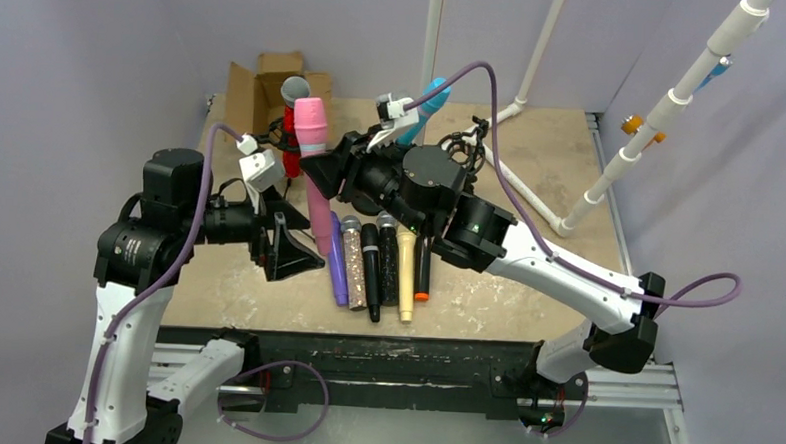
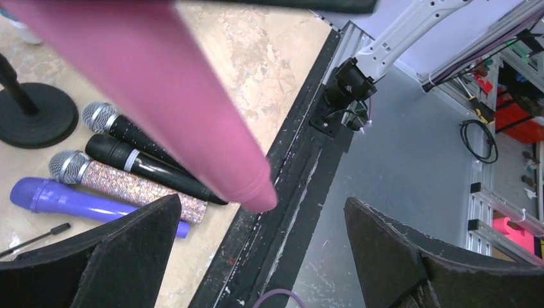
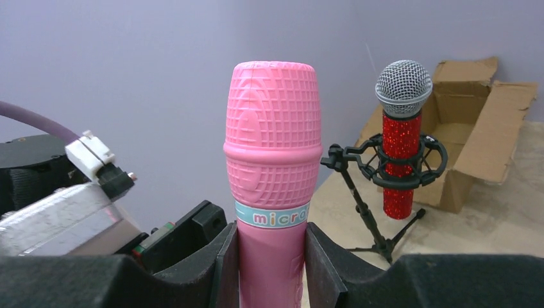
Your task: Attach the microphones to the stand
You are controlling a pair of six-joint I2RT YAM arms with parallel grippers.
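My right gripper [image 1: 323,171] is shut on a pink microphone [image 1: 314,169] and holds it upright above the table; in the right wrist view the pads [image 3: 226,269] clamp its handle [image 3: 272,160] just under the head. My left gripper [image 1: 290,248] is open and empty beside the handle's lower end [image 2: 253,189], which hangs between and ahead of its jaws [image 2: 263,247]. A red glitter microphone [image 3: 401,138] sits in a shock mount on a tripod stand [image 3: 375,224]. A light blue microphone [image 1: 426,105] is also raised at the back. Purple [image 1: 338,268], silver glitter [image 1: 355,270], black [image 1: 371,276] and cream [image 1: 405,275] microphones lie in a row.
An open cardboard box [image 1: 265,86] stands at the back left. A white pipe frame [image 1: 664,104] rises at the back right. A round black stand base [image 2: 35,115] sits by the row. A black rail [image 1: 383,357] runs along the table's near edge.
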